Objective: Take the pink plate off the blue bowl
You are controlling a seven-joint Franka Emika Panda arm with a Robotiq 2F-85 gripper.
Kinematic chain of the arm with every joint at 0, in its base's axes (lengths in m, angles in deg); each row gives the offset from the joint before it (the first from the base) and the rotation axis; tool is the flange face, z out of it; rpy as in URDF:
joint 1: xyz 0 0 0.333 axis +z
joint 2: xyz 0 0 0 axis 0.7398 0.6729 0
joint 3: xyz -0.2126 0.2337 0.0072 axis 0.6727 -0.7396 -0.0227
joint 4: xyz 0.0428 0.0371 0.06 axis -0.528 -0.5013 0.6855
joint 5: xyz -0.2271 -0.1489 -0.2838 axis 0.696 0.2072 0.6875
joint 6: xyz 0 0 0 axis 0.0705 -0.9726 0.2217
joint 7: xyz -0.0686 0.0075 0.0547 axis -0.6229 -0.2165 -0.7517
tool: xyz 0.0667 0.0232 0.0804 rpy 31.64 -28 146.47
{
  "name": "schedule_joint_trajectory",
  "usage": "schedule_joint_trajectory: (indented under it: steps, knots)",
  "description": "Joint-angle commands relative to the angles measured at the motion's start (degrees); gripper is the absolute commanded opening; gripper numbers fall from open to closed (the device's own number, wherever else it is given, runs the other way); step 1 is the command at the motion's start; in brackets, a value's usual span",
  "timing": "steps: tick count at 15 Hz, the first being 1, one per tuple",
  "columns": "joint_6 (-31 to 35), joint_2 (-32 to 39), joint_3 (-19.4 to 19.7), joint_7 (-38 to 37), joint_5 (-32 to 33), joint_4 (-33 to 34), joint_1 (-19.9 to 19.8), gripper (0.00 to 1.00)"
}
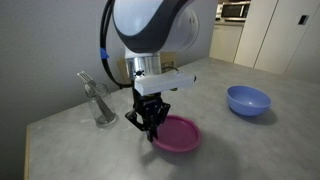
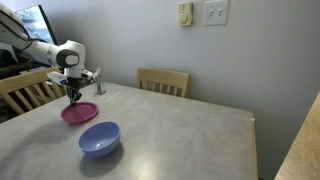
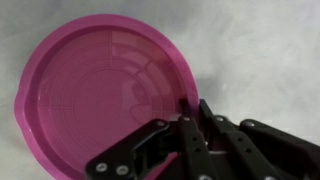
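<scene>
The pink plate is held just above the grey table, apart from the blue bowl, which stands empty and upright on its own. In the wrist view the plate fills the left of the picture. My gripper points down at the plate's edge. Its fingers are close together, one inside the rim and one outside, pinching the rim.
A clear glass holder with utensils stands near the table's corner behind the gripper. Wooden chairs stand at the table's far sides. The table edge is close to the plate.
</scene>
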Motion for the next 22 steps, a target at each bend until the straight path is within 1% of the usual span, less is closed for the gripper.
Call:
schedule_joint_trajectory:
  steps: [1, 8, 13, 14, 15, 16, 19, 22]
  knots:
    - [1.8, -0.6, 0.8, 0.2, -0.1, -1.4, -1.3, 0.03]
    - [1.6, -0.5, 3.1, -0.5, 0.3, -2.3, -3.0, 0.03]
    - [1.8, -0.4, 3.5, -0.5, 0.1, -2.6, -3.8, 0.03]
    - [1.8, -0.4, 3.6, -0.7, 0.1, -2.6, -3.9, 0.36]
    - [2.0, -0.5, 3.7, -1.0, 0.0, -2.7, -3.9, 0.39]
    - [2.2, -0.6, 3.8, -1.4, -0.1, -2.8, -4.0, 0.44]
    - [2.7, -1.1, 3.9, -2.5, -0.3, -3.4, -4.1, 0.66]
    - [2.4, -3.8, 3.7, -4.0, -1.1, -5.5, -4.4, 0.85]
